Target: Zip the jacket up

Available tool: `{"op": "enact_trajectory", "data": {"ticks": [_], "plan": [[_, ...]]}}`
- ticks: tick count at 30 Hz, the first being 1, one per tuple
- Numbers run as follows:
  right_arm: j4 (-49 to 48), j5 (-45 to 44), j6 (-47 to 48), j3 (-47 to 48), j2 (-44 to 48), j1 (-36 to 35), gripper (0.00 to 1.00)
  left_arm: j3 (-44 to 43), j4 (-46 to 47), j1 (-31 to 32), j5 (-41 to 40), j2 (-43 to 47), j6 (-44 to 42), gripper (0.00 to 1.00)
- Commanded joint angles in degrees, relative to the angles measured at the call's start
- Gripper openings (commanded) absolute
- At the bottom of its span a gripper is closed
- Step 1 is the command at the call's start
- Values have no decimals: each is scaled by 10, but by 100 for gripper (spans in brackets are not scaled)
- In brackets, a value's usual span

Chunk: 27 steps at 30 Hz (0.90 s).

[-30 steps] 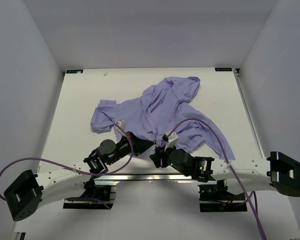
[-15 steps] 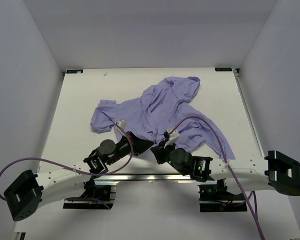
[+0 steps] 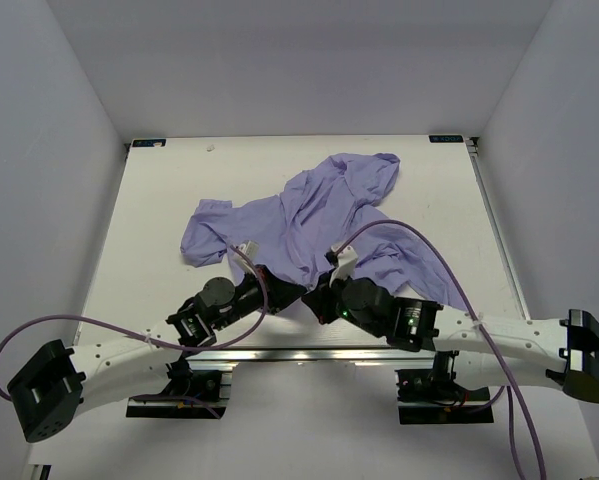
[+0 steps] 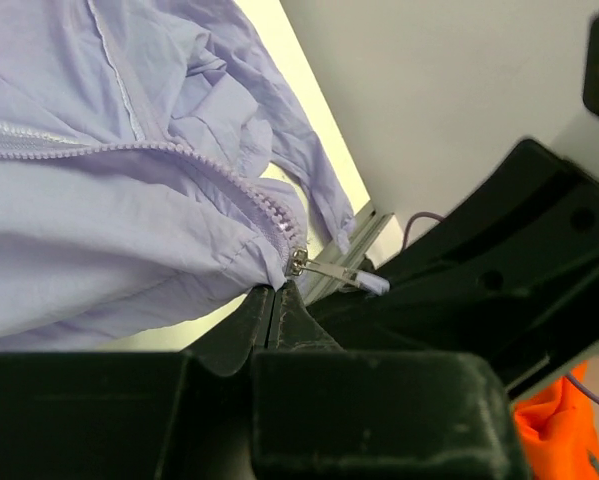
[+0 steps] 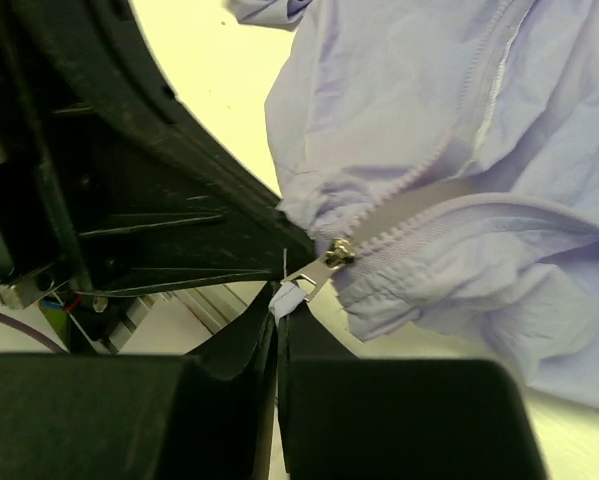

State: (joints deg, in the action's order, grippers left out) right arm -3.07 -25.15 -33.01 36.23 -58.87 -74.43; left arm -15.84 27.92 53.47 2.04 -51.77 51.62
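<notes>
the thin lavender fabric jacket (image 3: 319,225) lies crumpled mid-way across the white table (image 3: 159,200), its zipper running from the near hem away toward the far collar, where the right gripper (image 5: 279,312) pinches the metal zipper pull (image 5: 319,268) tight and the left gripper (image 4: 276,300), just beside it, clamps the hem.

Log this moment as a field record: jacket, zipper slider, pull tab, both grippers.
jacket: lavender, crumpled on the table
zipper slider: at the hem end of the zipper
pull tab: sticks out from the slider, its tip between the right fingers
left gripper: shut on the jacket hem beside the slider
right gripper: shut on the pull tab
arms: both wrists close together at the jacket's near edge
</notes>
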Motion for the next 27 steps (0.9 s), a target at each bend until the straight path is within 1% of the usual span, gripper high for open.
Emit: {"op": "enact_trajectory", "data": {"ticks": [1, 2, 3, 4, 5, 6, 7, 8, 10, 11, 13, 14, 16, 18, 19, 22, 23, 25, 26, 27], "plan": [[30, 92, -18, 45, 8, 38, 0, -25, -47, 1, 19, 13, -28, 0], [46, 111, -18, 51, 5, 61, 0, -27, -54, 1, 32, 14, -32, 0], [47, 151, -14, 57, 0, 74, 0, -30, -70, 1, 37, 16, -35, 0], [71, 176, -16, 80, -18, 108, 0, -37, -85, 1, 39, 18, -36, 0], [83, 199, -20, 92, -27, 124, 0, -39, -95, 1, 44, 18, -40, 0], [89, 260, -21, 102, -37, 140, 0, -39, -114, 1, 49, 22, -42, 0], [85, 291, -32, 108, -49, 167, 0, -38, -122, 1, 51, 25, -42, 0], [77, 356, -35, 106, -54, 180, 0, -37, -137, 1, 52, 26, -43, 0], [56, 414, -49, 109, -66, 218, 0, -35, -148, 1, 49, 28, -42, 0], [52, 460, -56, 111, -70, 228, 0, -32, -157, 1, 50, 28, -42, 0], [39, 486, -62, 115, -77, 251, 0, -30, -160, 1, 52, 30, -42, 0], [35, 538, -72, 113, -81, 262, 0, -30, -169, 1, 51, 29, -41, 0], [8, 578, -80, 113, -90, 278, 0, -29, -175, 1, 49, 29, -42, 0], [36, 574, -49, 136, -104, 279, 0, -28, -175, 1, 53, 33, -44, 0], [83, 567, -37, 146, -111, 280, 0, -29, -176, 1, 54, 33, -47, 0], [126, 560, -7, 170, -137, 285, 0, -33, -194, 1, 55, 36, -49, 0], [127, 549, -2, 172, -142, 285, 0, -35, -201, 1, 59, 40, -49, 0], [144, 507, 16, 175, -154, 286, 0, -36, -213, 1, 66, 44, -48, 0], [149, 453, 21, 176, -157, 286, 0, -36, -227, 1, 71, 47, -48, 0], [148, 427, 25, 176, -158, 286, 0, -37, -238, 1, 73, 55, -48, 0]]}}
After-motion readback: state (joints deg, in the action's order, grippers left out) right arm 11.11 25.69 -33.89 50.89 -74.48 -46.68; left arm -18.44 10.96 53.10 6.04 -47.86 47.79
